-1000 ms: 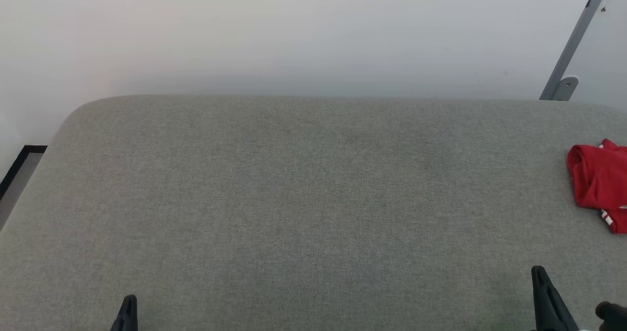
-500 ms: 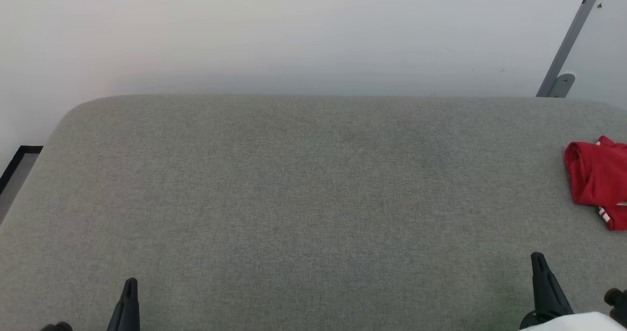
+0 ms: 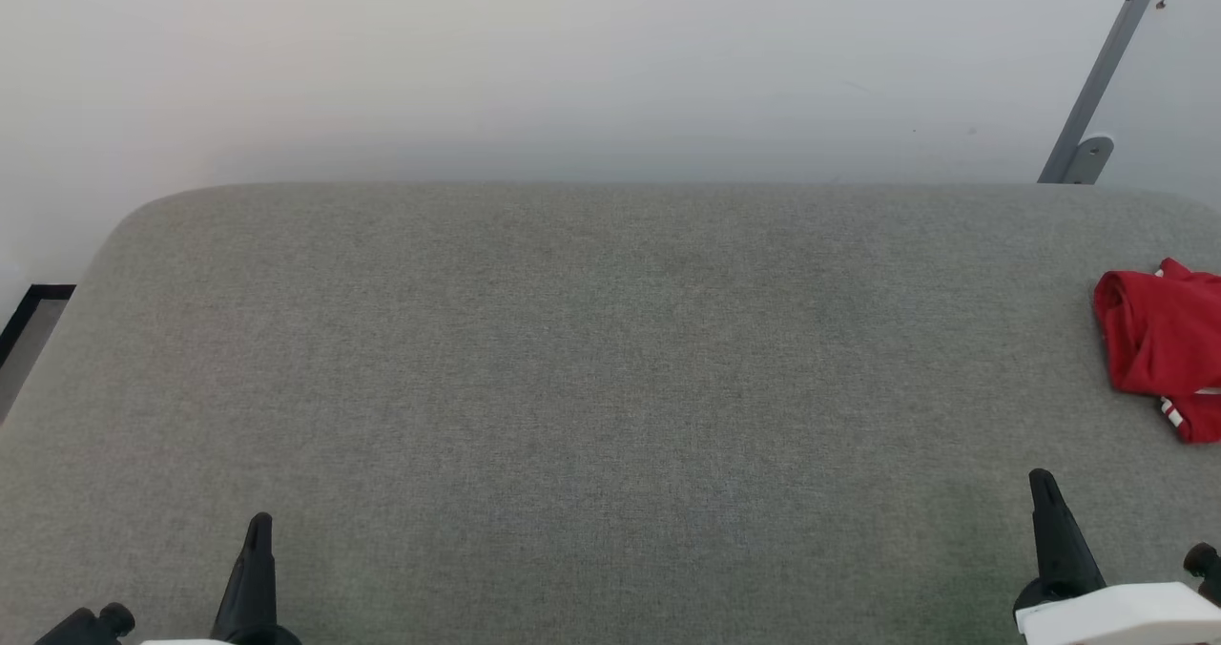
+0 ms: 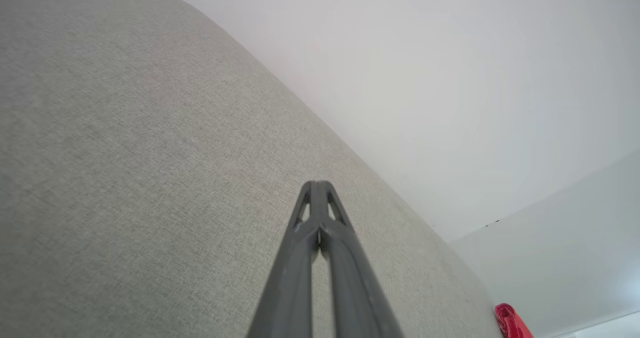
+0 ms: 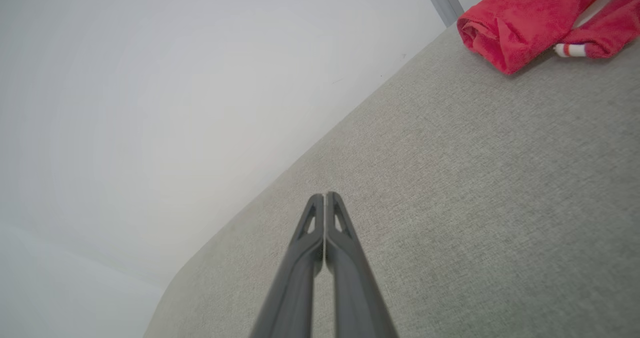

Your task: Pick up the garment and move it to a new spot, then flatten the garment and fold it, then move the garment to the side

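So here's how it sits: the garment [image 3: 1159, 349] is way over at the right-hand edge of the padded grey worktop [image 3: 572, 368], partly cut off by the head view's border. It's a compact red bundle with a rolled-looking edge facing the middle and a bit of white-and-red striped trim poking out at the near side. I can't see any number on it, and I can't tell whether it's neatly folded or just scrunched. That matters, because this would fit either a crumpled jersey waiting to be grabbed or one that's been folded and slid off to the side, so I'm not calling it. The left gripper [image 3: 258, 529] and right gripper [image 3: 1042, 485] are both down at the near edge, set wide apart and pointing towards the wall [image 3: 572, 53]. Each has its fingers pressed together with nothing between them, and the wrist views show that clearly. My guess is they're parked that way to keep the big middle stretch of the worktop open, which is where any flattening would need room. The right gripper is a lot nearer the bundle but well clear of it, so that arm looks like the natural one for any reach that way. There's a grey metal post [image 3: 1097, 82] leaning on the wall behind the jersey, nowhere near the action.
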Motion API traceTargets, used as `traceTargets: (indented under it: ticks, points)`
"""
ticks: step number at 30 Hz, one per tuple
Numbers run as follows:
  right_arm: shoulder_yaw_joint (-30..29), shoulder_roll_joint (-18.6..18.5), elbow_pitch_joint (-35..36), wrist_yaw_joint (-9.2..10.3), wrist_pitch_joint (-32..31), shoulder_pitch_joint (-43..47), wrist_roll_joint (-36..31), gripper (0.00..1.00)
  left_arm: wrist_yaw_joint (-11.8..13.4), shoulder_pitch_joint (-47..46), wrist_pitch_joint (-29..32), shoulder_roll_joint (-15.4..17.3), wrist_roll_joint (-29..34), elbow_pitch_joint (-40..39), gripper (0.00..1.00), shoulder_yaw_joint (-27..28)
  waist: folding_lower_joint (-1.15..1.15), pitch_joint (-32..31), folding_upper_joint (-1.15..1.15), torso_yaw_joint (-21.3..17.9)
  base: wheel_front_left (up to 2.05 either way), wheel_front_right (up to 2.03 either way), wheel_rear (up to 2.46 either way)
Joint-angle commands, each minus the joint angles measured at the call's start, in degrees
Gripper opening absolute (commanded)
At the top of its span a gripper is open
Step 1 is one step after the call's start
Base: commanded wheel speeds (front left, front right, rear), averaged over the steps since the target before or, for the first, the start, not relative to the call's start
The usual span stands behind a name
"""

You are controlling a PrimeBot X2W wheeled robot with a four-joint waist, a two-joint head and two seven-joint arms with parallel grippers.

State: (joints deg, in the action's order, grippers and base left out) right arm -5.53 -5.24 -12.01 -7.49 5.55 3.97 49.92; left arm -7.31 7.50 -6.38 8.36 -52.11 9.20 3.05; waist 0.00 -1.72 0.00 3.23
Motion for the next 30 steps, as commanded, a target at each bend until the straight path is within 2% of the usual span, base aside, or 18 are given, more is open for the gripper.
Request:
traceTargets:
  ticks: [1, 30]
  points:
    - [-0.16, 0.03, 0.36, -0.01, -0.47, -1.45, 1.92, 0.0, -0.1, -1.59, 0.57, 0.12, -1.95, -0.31, 0.0, 0.4, 0.0, 0.03, 0.0, -0.06, 0.0, 0.0, 0.0]
    - [-0.56, 0.99, -0.54, -0.01, -5.32, -5.29, 18.7, 0.0, -0.17, -6.85, 5.42, -1.87, -18.28, 1.75, 0.0, 1.33, 0.0, 0.64, 0.0, -1.09, 0.0, 0.0, 0.0]
